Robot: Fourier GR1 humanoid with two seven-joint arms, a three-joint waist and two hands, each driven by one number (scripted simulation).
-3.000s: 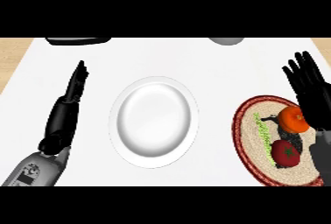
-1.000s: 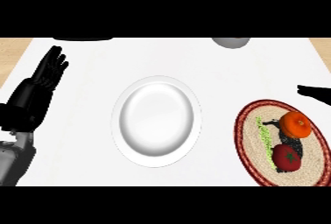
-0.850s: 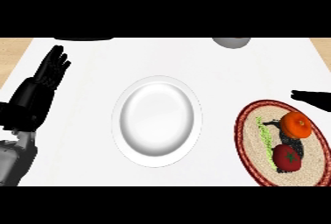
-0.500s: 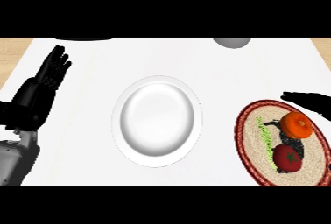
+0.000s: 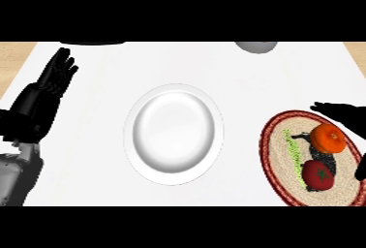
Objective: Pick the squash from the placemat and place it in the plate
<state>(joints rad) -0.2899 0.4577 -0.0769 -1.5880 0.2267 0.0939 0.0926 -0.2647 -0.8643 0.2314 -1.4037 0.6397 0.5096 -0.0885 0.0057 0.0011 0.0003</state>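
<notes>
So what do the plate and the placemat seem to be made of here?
The plate looks like glazed white ceramic: smooth, with soft sheen across its centre. The placemat looks like woven straw or fibre: matt tan surface with a dark red ringed border. Neither can be told for certain.

My right hand point(image 5: 346, 116) is cut by the frame's right edge; finger pose unreadable. Placemat point(image 5: 279, 145) clipped at lower right. Grey object point(image 5: 256, 46), top edge, cut off, unidentifiable. Dark shape point(image 5: 91, 43), upper left, likewise.
</notes>
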